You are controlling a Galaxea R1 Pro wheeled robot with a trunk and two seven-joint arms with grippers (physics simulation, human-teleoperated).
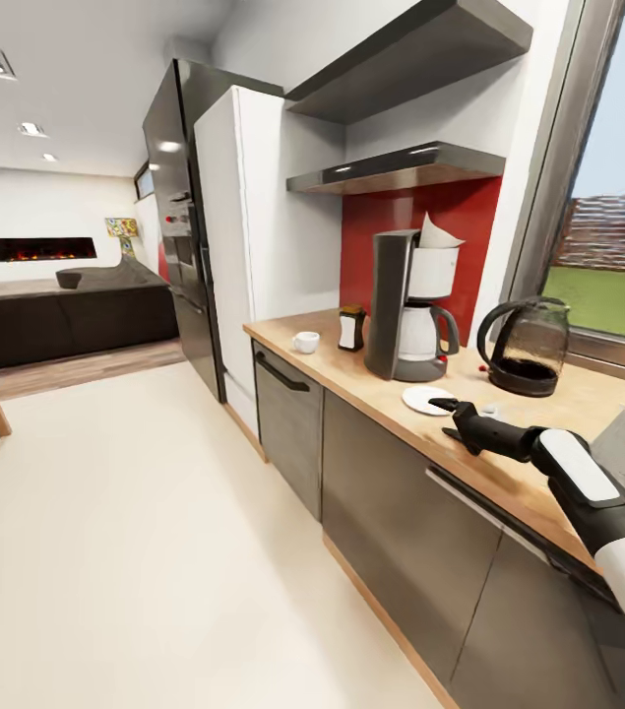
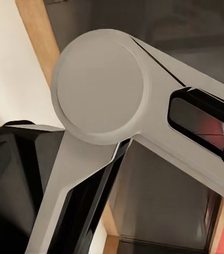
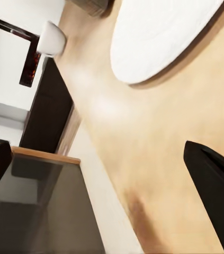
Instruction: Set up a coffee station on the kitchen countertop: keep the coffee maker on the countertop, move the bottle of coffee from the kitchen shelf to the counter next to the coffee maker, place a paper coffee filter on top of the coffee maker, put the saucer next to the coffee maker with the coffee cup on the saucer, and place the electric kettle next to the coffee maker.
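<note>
The wooden worktop [image 1: 538, 473] runs along the wall under the window, and the coffee maker [image 1: 406, 305] stands on it toward the back, against the red splashback, with a white paper coffee filter [image 1: 437, 234] poking up from its top. Just beside it toward the worktop's far end sits the bottle of coffee [image 1: 351, 328], and past that, near the far corner and the front edge, the white coffee cup [image 1: 305, 342] rests directly on the wood. The saucer [image 1: 428, 399] lies in front of the coffee maker, close to the front edge, bare of any cup. The electric kettle [image 1: 525, 345] stands near the back edge by the window, on the other side of the coffee maker. The right claw [image 1: 450, 406] reaches over the worktop with its tip at the saucer's rim; in the right wrist view its fingers [image 3: 217, 185] stand wide apart with nothing between them, the saucer [image 3: 159, 37] just ahead and the cup [image 3: 52, 38] farther off. The left wrist view shows a grey arm joint [image 2: 101, 87]; the left claw's state cannot be told.
</note>
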